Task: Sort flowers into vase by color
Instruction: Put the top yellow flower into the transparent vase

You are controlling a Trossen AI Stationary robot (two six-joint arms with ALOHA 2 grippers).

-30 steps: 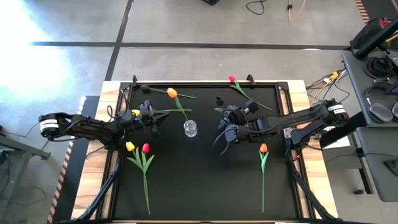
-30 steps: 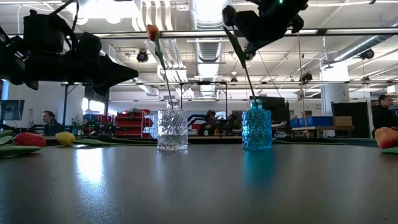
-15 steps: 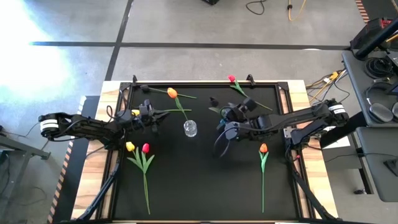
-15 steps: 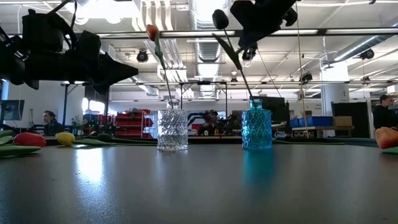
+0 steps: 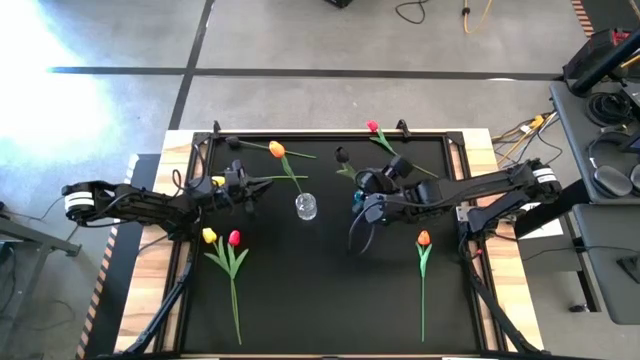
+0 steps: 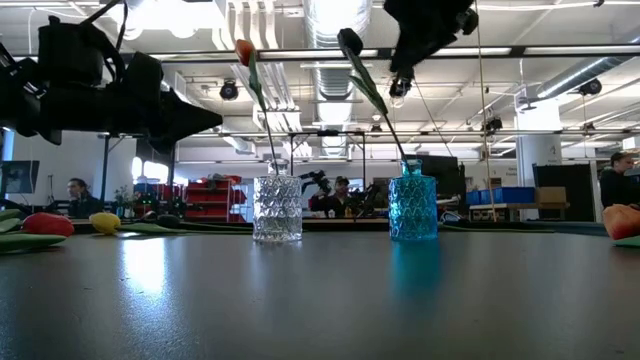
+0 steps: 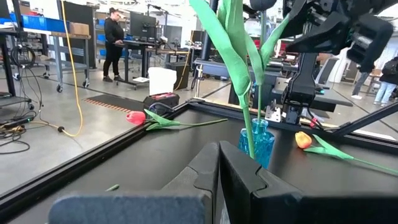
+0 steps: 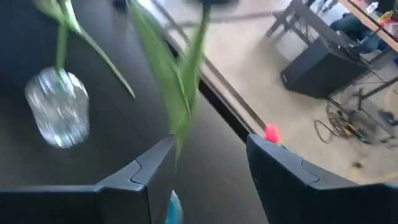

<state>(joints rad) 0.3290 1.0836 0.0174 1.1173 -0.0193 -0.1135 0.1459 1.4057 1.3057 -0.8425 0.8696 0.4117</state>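
Blue vase (image 6: 412,208) holds the dark tulip's (image 6: 350,42) stem. The right hand (image 5: 362,196), fingers apart, sits just above; lift straight up, gently. The left hand (image 5: 245,186) waits pinched closed by the clear vase (image 5: 306,207).

Clear cut-glass vase (image 6: 277,208), blue glass vase (image 6: 412,206), matt tabletop (image 6: 320,300).
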